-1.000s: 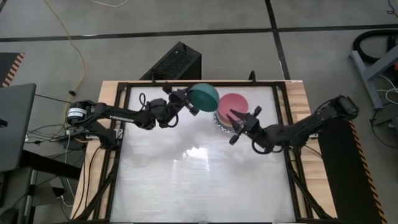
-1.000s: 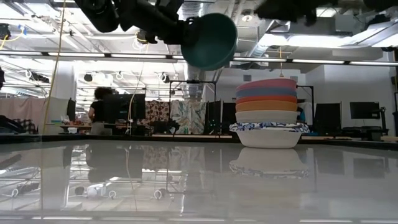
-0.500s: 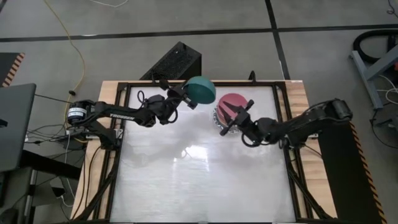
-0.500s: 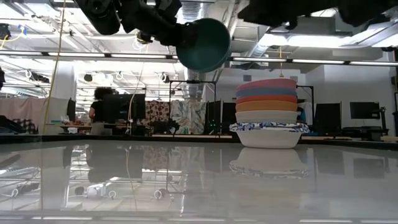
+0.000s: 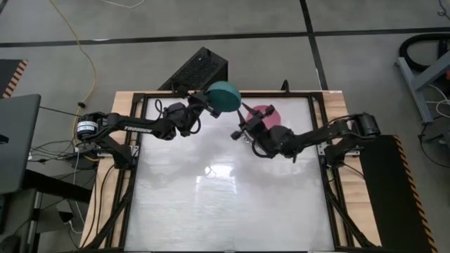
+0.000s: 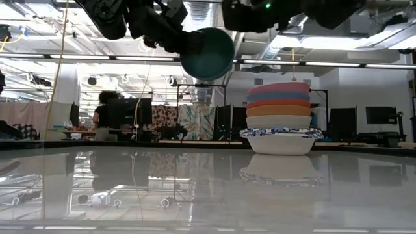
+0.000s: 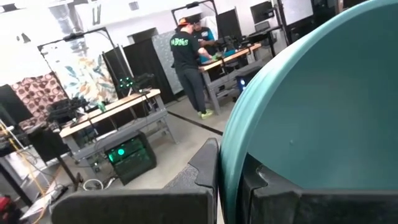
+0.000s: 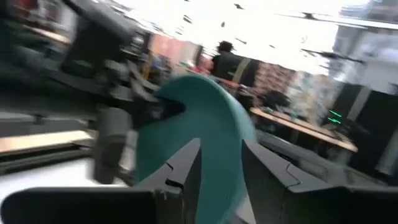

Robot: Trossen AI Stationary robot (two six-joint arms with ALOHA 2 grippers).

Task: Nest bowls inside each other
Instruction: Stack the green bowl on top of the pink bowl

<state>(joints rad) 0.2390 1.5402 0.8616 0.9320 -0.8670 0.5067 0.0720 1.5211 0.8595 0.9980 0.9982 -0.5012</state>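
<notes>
The left gripper (image 5: 209,104) stays clamped on the rim of the green bowl (image 5: 225,96), holding it tilted in the air near the table's (image 5: 211,204) far edge; the bowl has drifted slightly toward the left since a second ago. The right gripper (image 5: 242,128) has swung from beside the stack of bowls (image 6: 281,117) across toward the green bowl, its fingers (image 8: 186,168) apart still short of the rim and gripping nothing. The stack sits unchanged by the far edge, the pink bowl (image 5: 266,114) on top.
</notes>
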